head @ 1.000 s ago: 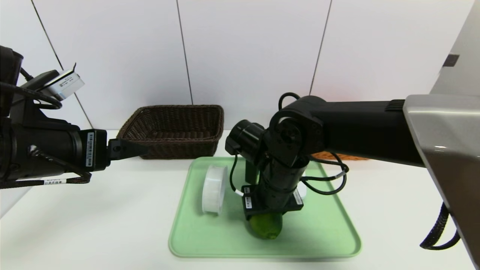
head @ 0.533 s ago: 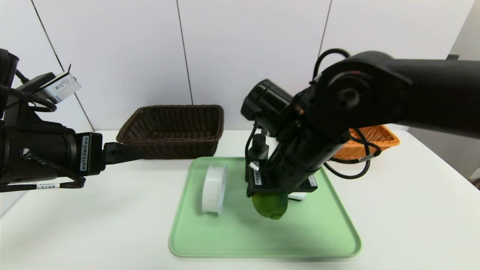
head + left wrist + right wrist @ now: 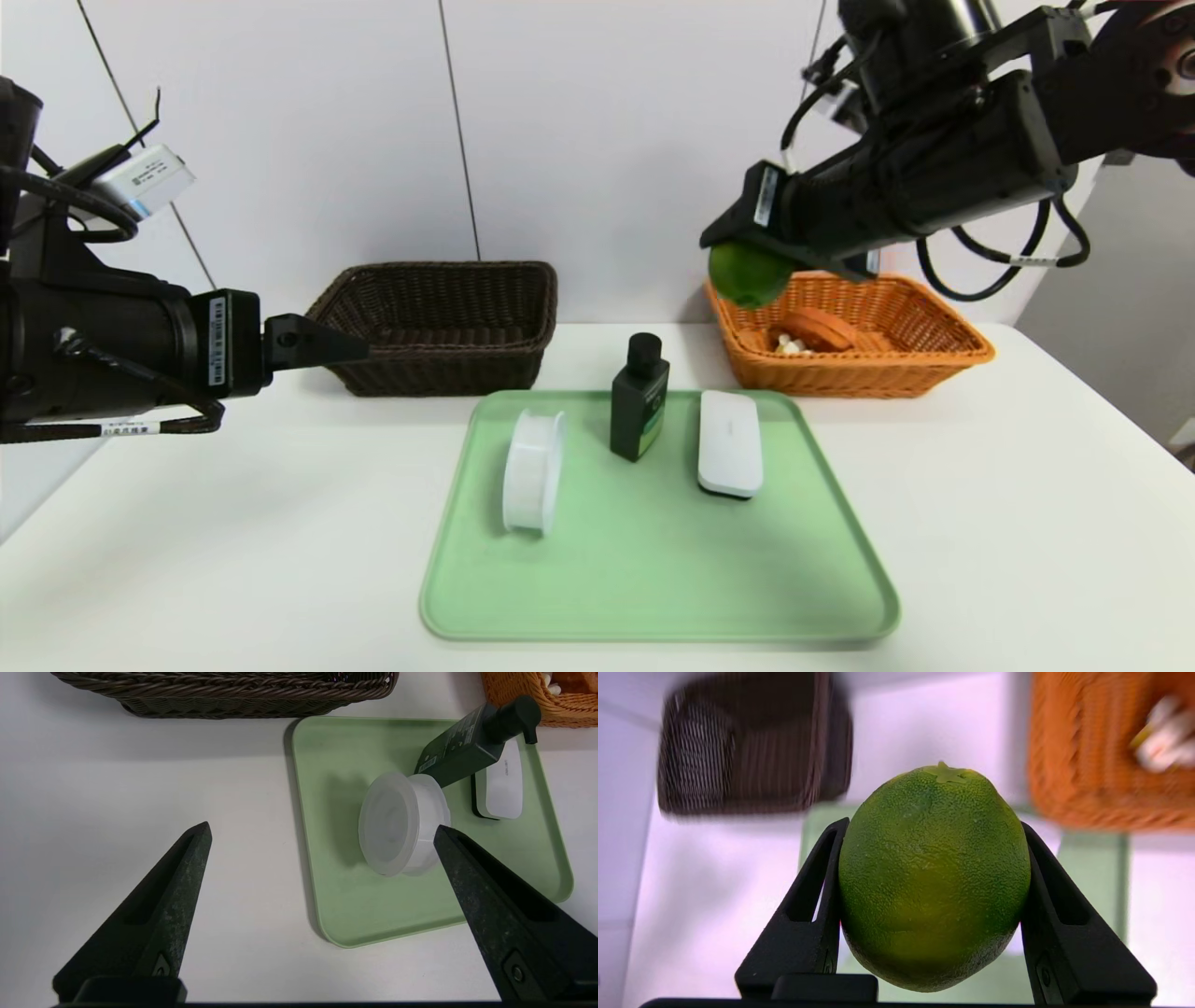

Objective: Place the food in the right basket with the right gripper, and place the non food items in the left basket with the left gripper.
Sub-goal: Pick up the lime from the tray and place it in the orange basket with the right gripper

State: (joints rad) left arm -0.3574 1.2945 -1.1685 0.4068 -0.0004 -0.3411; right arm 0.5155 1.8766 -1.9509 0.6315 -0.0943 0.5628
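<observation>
Since the earlier frame, the right gripper (image 3: 934, 872) has carried the green fruit (image 3: 934, 877) up off the tray (image 3: 653, 579) and over to the near left part of the orange basket (image 3: 859, 378), while the left gripper (image 3: 322, 828) has shifted only slightly. The pale green tray lies on the white table (image 3: 261, 523). Behind its left side stands the dark brown basket (image 3: 448, 369), and behind its right side the orange one, which holds a tart wedge (image 3: 818, 329) with white topping. The left gripper hovers in front of the brown basket, its fingers spread wide with nothing between them. The right gripper is part-open, only as far as the fruit's width, with a finger pressed to each side of it; the fruit hangs in the air. On the tray, the white round container (image 3: 533, 472) stands on edge at the left, the dark bottle (image 3: 639, 401) stands upright near the back, and the flat white box (image 3: 730, 443) lies to the bottle's right.
</observation>
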